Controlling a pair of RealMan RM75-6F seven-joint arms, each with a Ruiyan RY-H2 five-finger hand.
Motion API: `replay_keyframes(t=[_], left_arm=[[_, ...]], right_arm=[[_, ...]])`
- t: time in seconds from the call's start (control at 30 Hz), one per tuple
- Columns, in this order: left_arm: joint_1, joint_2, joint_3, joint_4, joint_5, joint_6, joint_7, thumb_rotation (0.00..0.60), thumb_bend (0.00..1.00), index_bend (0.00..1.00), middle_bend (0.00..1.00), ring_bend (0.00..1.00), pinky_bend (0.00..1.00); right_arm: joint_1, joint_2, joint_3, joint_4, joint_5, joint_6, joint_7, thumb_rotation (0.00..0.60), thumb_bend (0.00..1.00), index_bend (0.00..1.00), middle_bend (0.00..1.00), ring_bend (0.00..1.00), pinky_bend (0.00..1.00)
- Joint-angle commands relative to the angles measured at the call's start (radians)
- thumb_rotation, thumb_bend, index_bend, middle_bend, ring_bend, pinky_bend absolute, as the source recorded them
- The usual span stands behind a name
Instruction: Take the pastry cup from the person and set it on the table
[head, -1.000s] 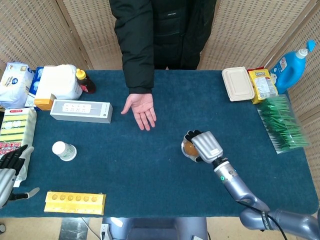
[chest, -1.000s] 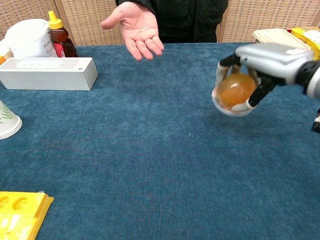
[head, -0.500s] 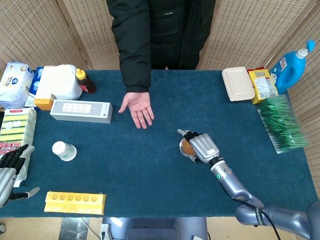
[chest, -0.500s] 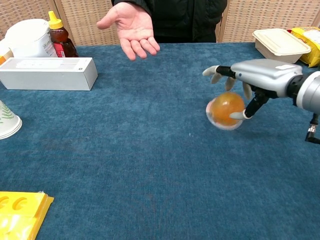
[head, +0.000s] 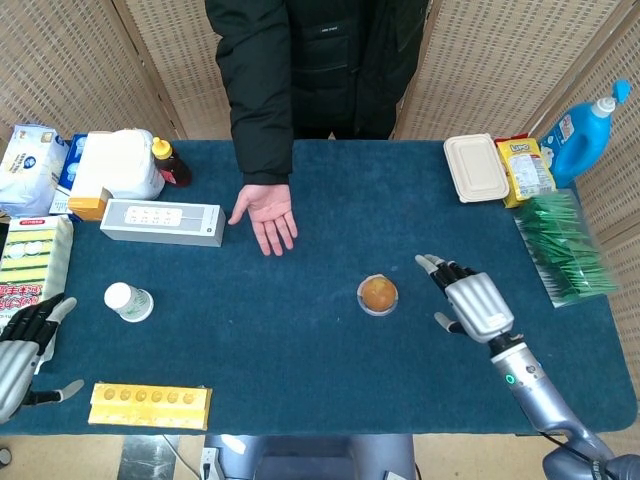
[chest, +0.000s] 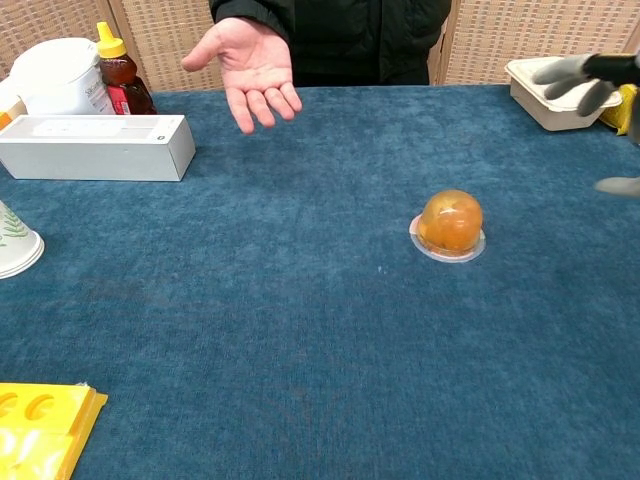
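The pastry cup (head: 378, 295) sits alone on the blue table (head: 300, 340), right of centre, its domed side up. The right hand (head: 468, 304) is just to the right of it, apart from it, fingers spread and holding nothing. The left hand (head: 22, 350) rests at the near left edge, fingers apart and empty. The person's open palm (head: 264, 215) hovers at the far side, well apart from the cup.

Silver right hand (head: 473, 305) with black-jointed fingers on grey metallic arm (head: 535, 395).
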Motion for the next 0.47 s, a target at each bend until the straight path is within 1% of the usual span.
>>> replay_keyframes(t=[0.03, 0.1, 0.2, 0.3, 0.37, 0.47], left_arm=[[0.001, -0.002, 0.002, 0.001, 0.006, 0.002, 0.003, 0.600, 0.09, 0.00, 0.00, 0.00, 0.04], [0.002, -0.004, 0.003, 0.001, 0.007, 0.003, 0.008, 0.600, 0.09, 0.00, 0.00, 0.00, 0.04], [0.003, -0.008, 0.004, -0.001, 0.004, 0.003, 0.019, 0.600, 0.09, 0.00, 0.00, 0.00, 0.04], [0.005, -0.015, 0.003, -0.003, 0.000, 0.005, 0.033, 0.600, 0.09, 0.00, 0.00, 0.00, 0.04], [0.006, -0.021, 0.002, -0.006, -0.004, 0.005, 0.049, 0.600, 0.09, 0.00, 0.00, 0.00, 0.04], [0.007, -0.028, 0.003, -0.010, -0.007, 0.004, 0.067, 0.600, 0.09, 0.00, 0.00, 0.00, 0.04]], right_arm=[[-0.093, 0.038, -0.054, 0.120, -0.118, 0.143, 0.133, 0.600, 0.21, 0.12, 0.20, 0.28, 0.45], [-0.147, 0.031, -0.068, 0.208, -0.158, 0.240, 0.205, 0.600, 0.15, 0.12, 0.20, 0.27, 0.42], [-0.213, 0.019, -0.085, 0.291, -0.189, 0.342, 0.288, 0.600, 0.09, 0.11, 0.17, 0.24, 0.36], [-0.262, 0.013, -0.101, 0.329, -0.213, 0.411, 0.334, 0.600, 0.06, 0.09, 0.15, 0.20, 0.32], [-0.296, 0.010, -0.112, 0.340, -0.227, 0.447, 0.337, 0.600, 0.05, 0.08, 0.15, 0.18, 0.30], [-0.325, 0.012, -0.117, 0.322, -0.222, 0.456, 0.319, 0.600, 0.04, 0.04, 0.11, 0.13, 0.26]])
